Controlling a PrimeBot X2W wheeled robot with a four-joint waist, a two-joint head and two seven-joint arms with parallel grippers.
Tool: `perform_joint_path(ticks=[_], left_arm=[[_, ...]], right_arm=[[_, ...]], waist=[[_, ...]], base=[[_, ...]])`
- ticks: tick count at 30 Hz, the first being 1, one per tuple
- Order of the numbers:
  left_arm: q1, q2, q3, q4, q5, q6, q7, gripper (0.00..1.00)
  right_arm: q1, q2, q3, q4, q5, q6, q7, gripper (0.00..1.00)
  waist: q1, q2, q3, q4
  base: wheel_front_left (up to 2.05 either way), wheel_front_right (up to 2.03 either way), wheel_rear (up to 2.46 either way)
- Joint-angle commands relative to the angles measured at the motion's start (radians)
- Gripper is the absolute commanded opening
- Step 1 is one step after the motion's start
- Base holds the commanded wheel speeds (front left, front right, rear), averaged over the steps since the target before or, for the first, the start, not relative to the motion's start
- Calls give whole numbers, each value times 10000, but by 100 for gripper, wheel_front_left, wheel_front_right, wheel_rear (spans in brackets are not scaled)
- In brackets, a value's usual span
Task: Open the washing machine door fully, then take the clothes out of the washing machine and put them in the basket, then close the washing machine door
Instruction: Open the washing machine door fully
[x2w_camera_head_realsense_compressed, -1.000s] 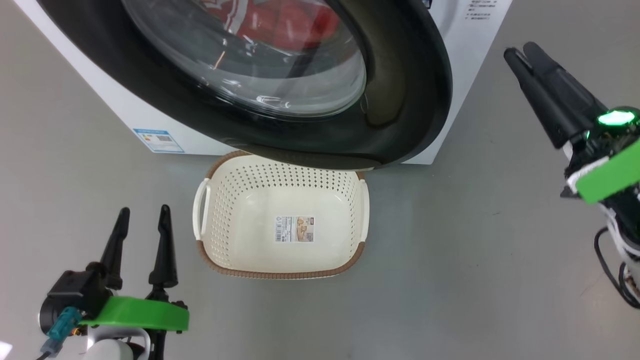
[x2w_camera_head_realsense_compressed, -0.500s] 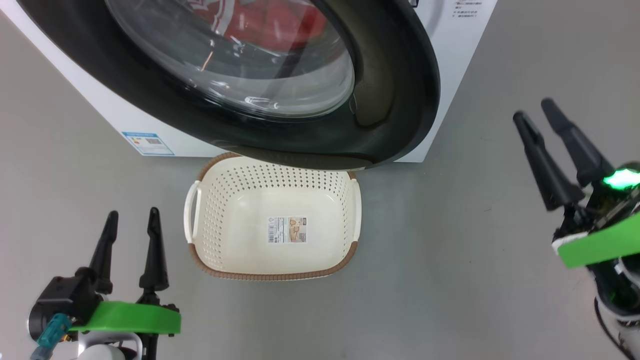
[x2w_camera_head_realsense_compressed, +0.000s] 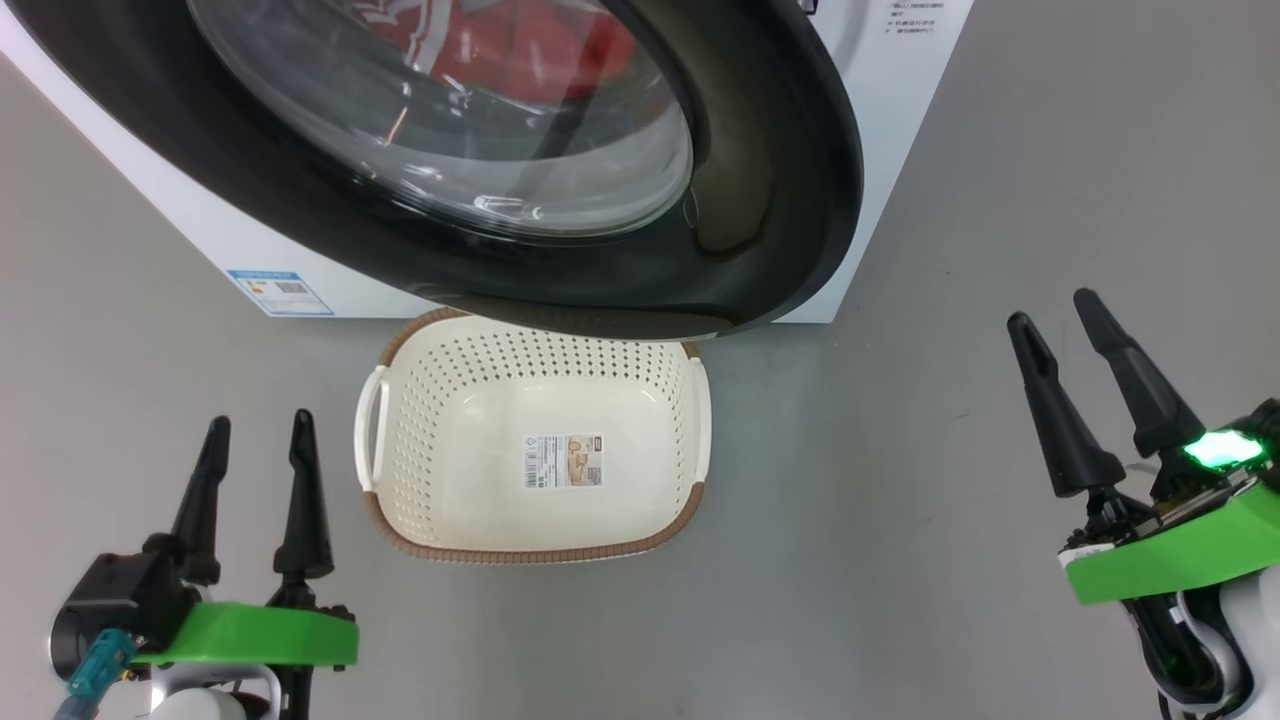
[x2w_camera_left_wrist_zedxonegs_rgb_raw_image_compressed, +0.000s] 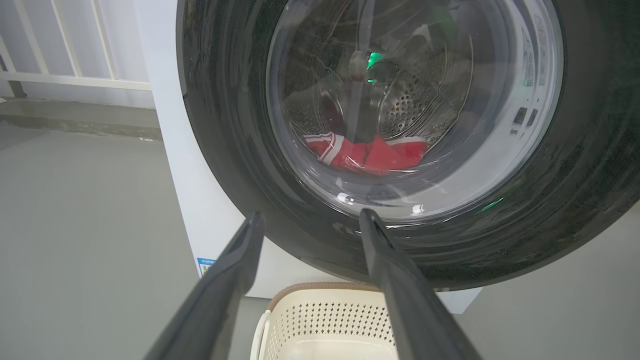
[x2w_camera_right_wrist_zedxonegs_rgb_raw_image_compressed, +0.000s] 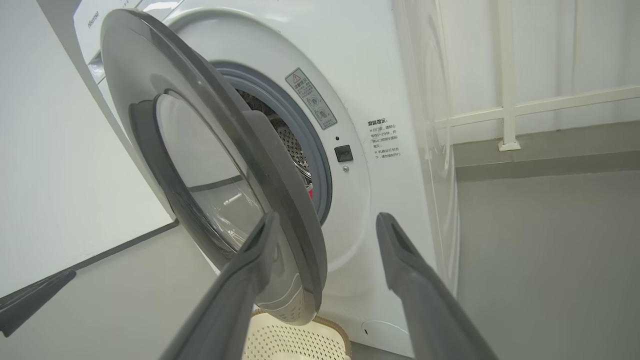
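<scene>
Door (x2w_camera_head_realsense_compressed: 760, 200) hangs only part open above the basket (x2w_camera_head_realsense_compressed: 530, 552), red clothes (x2w_camera_left_wrist_zedxonegs_rgb_raw_image_compressed: 367, 152) inside the washer (x2w_camera_head_realsense_compressed: 890, 150), left gripper (x2w_camera_head_realsense_compressed: 259, 420) and right gripper (x2w_camera_head_realsense_compressed: 1052, 308) both spread wide and empty, so best hook the door's free edge and swing it right back.

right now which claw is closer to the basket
Left. The left claw is just beyond the left handle of the basket, not touching it; the right claw is much farther off on its right side.

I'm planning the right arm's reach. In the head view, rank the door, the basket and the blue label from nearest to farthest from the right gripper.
1. Door, up and left of the right gripper.
2. Basket, on the floor, farther left.
3. Blue label, far left, beyond the basket.
</scene>
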Motion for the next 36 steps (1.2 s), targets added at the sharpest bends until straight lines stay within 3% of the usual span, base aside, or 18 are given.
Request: perform_joint_path(ticks=[1, 9, 27, 28, 29, 34, 36], left_arm=[[39, 196, 326, -296, 77, -58, -80, 100], [2, 196, 292, -325, 105, -68, -80, 100], [49, 196, 215, -352, 153, -85, -80, 100], [52, 196, 207, -346, 158, -86, -80, 100], [55, 196, 201, -342, 164, -87, -80, 100], [90, 196, 207, -336, 185, -91, -80, 100], [105, 196, 203, -333, 185, -93, -80, 100]], right_arm=[[238, -11, 69, -162, -198, 16, -114, 100], [318, 292, -46, 170, -743, 16, -116, 100], [104, 270, -6, 230, -800, 16, -118, 100], [86, 258, 5, 237, -793, 16, -118, 96], [64, 245, 13, 243, -781, 16, -118, 76], [-96, 190, 26, 230, -655, 16, -118, 0], [-182, 167, 51, 211, -579, 16, -118, 0]], waist=[[0, 0, 20, -4], [0, 0, 34, 56], [0, 0, -80, 109], [0, 0, -92, 113], [0, 0, -104, 115], [0, 0, -152, 117], [0, 0, -159, 117]], base=[[0, 0, 0], [0, 0, 0], [0, 0, 0], [0, 0, 0], [0, 0, 0], [0, 0, 0], [0, 0, 0]])
